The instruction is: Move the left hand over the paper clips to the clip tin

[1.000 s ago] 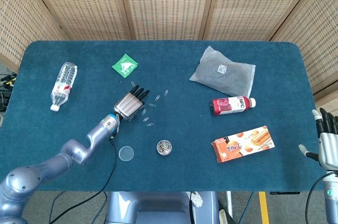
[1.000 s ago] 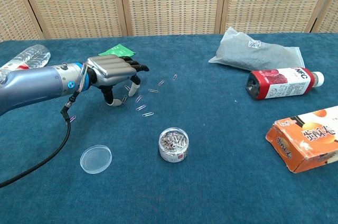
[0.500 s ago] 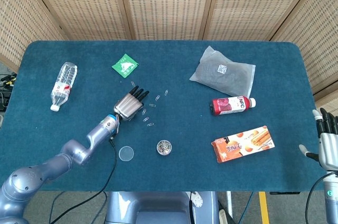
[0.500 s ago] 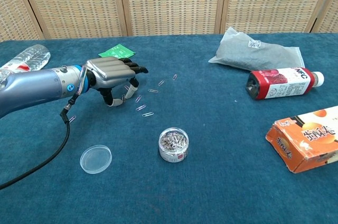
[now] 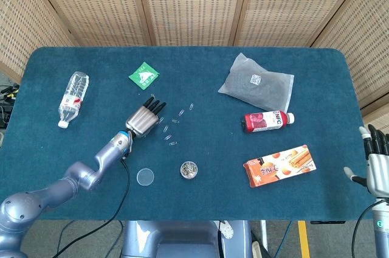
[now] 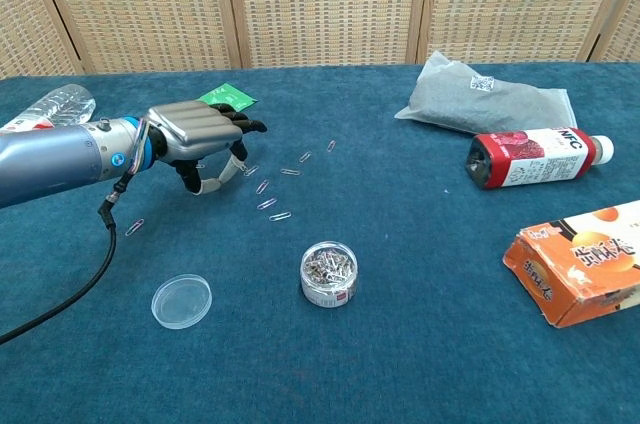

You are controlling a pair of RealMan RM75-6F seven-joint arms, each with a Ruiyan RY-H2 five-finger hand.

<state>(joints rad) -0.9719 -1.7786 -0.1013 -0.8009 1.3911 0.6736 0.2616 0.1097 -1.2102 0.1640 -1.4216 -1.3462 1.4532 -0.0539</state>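
Right now the left hand (image 6: 195, 134) hangs low over the blue table (image 5: 200, 167), palm down, three fingers (image 6: 243, 125) stretched forward and the index finger bent down to meet the thumb underneath; nothing shows between them, though whether the thumb tip touches the cloth cannot be told. The scattered paper clips (image 6: 268, 191) lie to the right of the fingertips, trailing back toward the robot, and one stray clip (image 6: 134, 227) sits back under the wrist. The clip tin (image 6: 329, 273), open and full of clips, stands well apart, nearer the robot than the fingertips and off to their right, with its clear lid (image 6: 181, 301) lying on the table near the hand's cable (image 6: 75, 289).

Judging from this, the main risk is height: a hand carried this low across the clips could drag or flick them with the thumb, scattering them further. A second risk is overshoot at the far end, where a knuckle or the thumb could knock the small, light tin and spill it. The slack cable trailing from the wrist could also sweep the lid or the stray clip as the forearm swings. The right hand (image 5: 378, 163) waits beyond the table's right edge, fingers apart and holding nothing.
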